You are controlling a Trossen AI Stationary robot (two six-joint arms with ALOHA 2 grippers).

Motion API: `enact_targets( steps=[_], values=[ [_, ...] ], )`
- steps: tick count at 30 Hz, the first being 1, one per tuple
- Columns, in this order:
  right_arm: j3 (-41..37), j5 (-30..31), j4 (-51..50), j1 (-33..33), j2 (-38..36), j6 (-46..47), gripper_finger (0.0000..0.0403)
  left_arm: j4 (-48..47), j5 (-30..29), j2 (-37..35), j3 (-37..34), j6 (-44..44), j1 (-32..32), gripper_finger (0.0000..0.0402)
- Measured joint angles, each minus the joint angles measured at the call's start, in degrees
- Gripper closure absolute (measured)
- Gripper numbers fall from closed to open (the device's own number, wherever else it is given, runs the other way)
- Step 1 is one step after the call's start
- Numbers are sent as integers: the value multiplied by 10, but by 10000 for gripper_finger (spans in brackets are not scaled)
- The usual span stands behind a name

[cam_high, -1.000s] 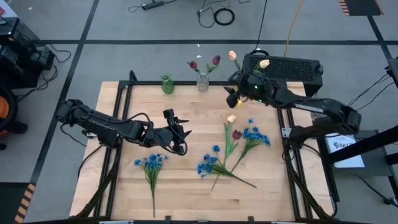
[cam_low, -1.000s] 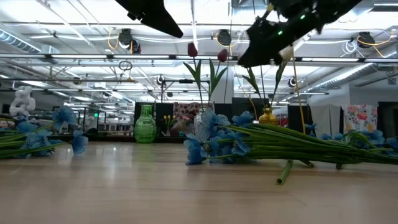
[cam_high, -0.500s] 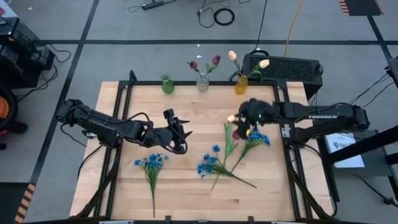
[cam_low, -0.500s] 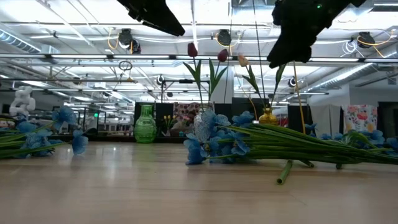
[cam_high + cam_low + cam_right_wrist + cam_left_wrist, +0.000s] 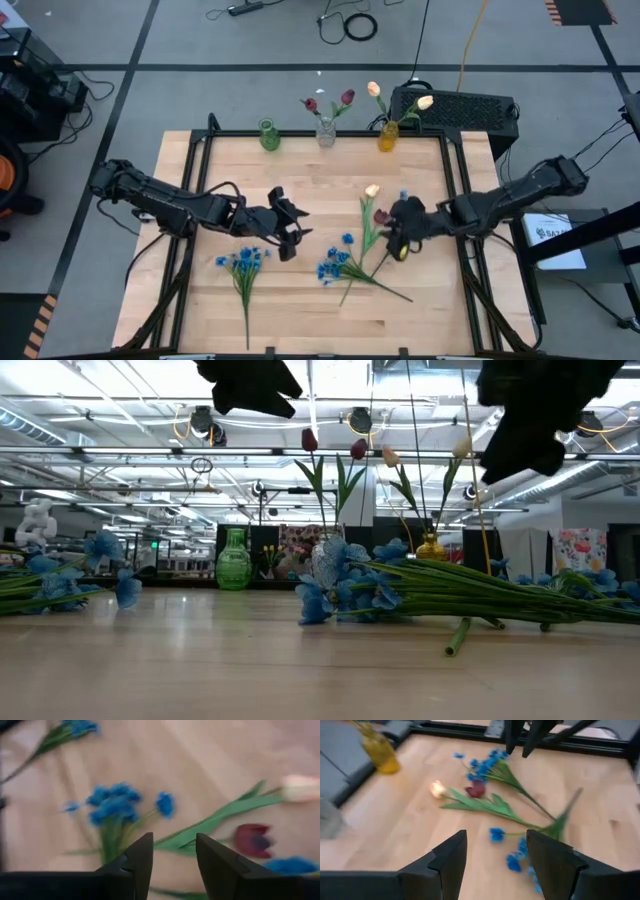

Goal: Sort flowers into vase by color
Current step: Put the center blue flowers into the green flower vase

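Pale wood table in a workshop hall, flowers loose on it and both grippers partly open and empty.

Toward the near edge lies a blue bunch on the left half; a second blue bunch lies near the middle, its stem crossing others. Above the surface's middle hangs the left gripper. The right gripper hangs over the right half, above a third blue bunch, beside a dark red tulip and a cream tulip lying flat. Along the far edge stand a green vase, a clear vase holding two red tulips, and a yellow vase holding two cream tulips. Beyond are grey floor, cables and a black box; no writing is legible.
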Motion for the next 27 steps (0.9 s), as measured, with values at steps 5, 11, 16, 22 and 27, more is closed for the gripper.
enact_targets(
  steps=[5, 11, 16, 22, 27],
  values=[
    [1, -8, 14, 67, 30, 12, 267, -33, 14, 0, 0, -22, -25, 190],
    [1, -21, 112, 128, 107, -35, 225, -86, 14, 0, 0, -23, -53, 190],
    [1, -21, 101, 126, 163, -32, 169, -98, 13, 0, 0, -22, -58, 190],
    [1, -2, 82, 82, 196, 6, 134, -97, 10, 0, 0, -22, -56, 190],
    [1, 1, 81, 42, 207, 59, 131, -97, 9, 0, 0, -22, -56, 190]
  ],
)
